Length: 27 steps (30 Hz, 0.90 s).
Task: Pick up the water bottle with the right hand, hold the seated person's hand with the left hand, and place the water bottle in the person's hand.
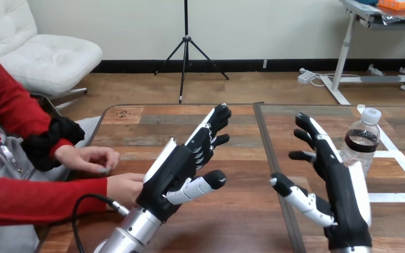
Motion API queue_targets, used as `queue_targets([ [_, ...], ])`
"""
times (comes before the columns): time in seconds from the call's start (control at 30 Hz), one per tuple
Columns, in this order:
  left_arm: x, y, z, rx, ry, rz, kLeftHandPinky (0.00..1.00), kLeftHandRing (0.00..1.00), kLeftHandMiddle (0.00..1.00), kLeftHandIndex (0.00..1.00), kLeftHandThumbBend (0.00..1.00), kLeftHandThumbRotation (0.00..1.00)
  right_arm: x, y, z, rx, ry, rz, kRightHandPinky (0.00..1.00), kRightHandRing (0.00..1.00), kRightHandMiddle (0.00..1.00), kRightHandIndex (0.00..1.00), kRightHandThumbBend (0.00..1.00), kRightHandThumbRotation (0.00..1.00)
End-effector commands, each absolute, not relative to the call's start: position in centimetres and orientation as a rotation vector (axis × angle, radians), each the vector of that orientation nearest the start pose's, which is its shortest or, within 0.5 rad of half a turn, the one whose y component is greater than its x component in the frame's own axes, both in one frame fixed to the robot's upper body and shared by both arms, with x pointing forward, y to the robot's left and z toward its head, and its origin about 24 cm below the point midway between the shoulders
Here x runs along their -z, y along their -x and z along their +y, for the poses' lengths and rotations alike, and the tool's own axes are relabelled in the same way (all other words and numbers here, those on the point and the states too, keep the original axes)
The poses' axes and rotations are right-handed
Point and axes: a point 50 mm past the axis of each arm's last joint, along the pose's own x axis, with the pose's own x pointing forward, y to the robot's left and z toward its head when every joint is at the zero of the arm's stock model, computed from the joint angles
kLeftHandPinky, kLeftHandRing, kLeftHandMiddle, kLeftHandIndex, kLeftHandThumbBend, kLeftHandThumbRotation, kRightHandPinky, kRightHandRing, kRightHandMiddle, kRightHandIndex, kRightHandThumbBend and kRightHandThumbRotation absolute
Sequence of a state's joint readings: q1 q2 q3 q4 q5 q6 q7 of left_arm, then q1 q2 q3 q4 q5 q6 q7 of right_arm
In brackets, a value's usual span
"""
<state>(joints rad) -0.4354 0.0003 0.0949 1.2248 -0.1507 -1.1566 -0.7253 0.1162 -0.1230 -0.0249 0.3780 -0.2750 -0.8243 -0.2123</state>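
Observation:
A clear water bottle [362,140] with a white cap and a dark label stands upright on the table at the right, just right of my right hand [343,195]. That hand is raised, fingers straight and spread, apart from the bottle. My left hand [176,174] hovers over the table's left-middle, fingers straight and thumb out, holding nothing. The person's two hands rest at the table's left edge: one [87,158] farther back, the other [124,187] right beside the back of my left hand. I cannot tell whether they touch.
The wooden table [242,221] has a dark seam down its middle and white tape lines [401,166] at the right, around the bottle. A black cable [84,208] loops by my left forearm near the person's red sleeve.

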Motion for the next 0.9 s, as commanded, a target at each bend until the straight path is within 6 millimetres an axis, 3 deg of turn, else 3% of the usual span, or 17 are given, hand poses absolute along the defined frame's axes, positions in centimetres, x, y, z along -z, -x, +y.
queue_targets([
  [0.0, -1.6, -28.1, 11.0, 0.617, -0.014, -0.435, 0.95, 1.00, 1.00, 1.00, 1.00, 0.70, -3.2, -20.8, -18.2, 0.105, 0.327, -0.488, 0.68, 0.86, 0.90, 0.89, 1.00, 0.71],
  [0.87, -1.6, -27.9, 10.5, 0.632, -0.003, -0.437, 0.97, 1.00, 1.00, 1.00, 1.00, 0.69, -4.5, -18.6, -20.3, 0.248, 0.368, -0.638, 0.72, 0.85, 0.88, 0.88, 1.00, 0.61],
])
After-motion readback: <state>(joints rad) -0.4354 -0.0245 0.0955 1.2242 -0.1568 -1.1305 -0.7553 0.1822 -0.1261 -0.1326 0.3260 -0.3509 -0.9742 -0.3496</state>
